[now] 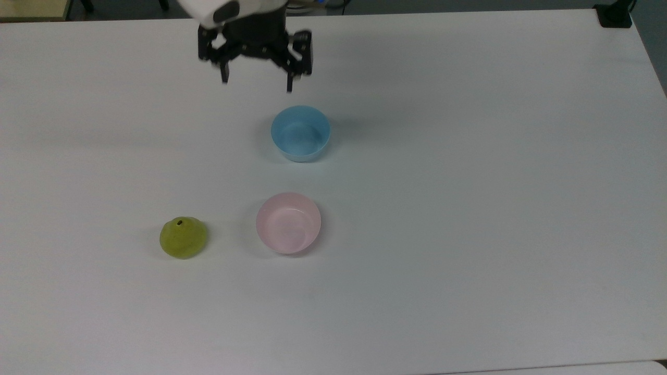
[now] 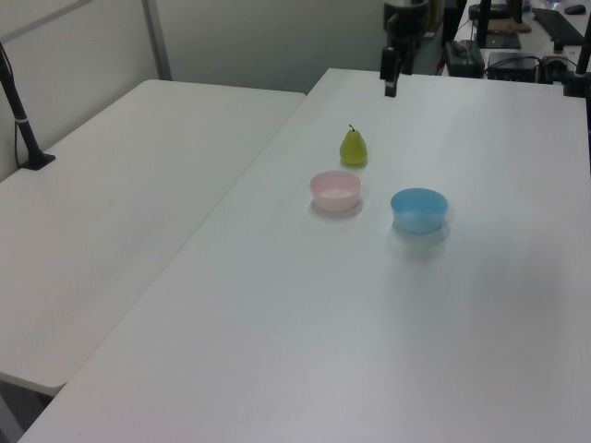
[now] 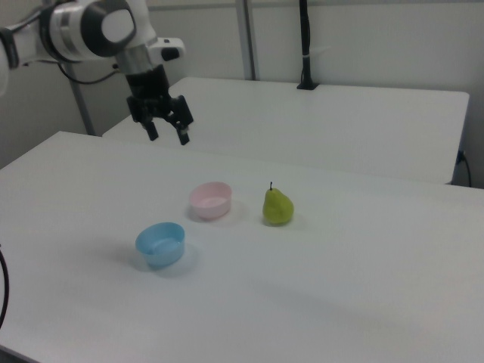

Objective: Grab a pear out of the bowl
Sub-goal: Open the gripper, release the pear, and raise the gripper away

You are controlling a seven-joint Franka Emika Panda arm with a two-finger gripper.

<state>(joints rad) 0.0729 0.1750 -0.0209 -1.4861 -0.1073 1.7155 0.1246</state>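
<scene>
The fingers (image 1: 289, 78) were spread apart and held nothing, hanging in the air above the table (image 1: 469, 208), beyond the blue bowl (image 1: 300, 133) toward the top view's upper edge. The pear (image 1: 182, 238) stood upright on the table, just beside the pink bowl (image 1: 288, 223), on the top view's left of it.

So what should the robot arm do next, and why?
Probably nothing more than pulling back a little and stopping. The pear stands upright on the table, beside the pink bowl, which holds nothing. The hand hangs open and empty, high above the table's far edge in the top view, well clear of the blue bowl.
</scene>
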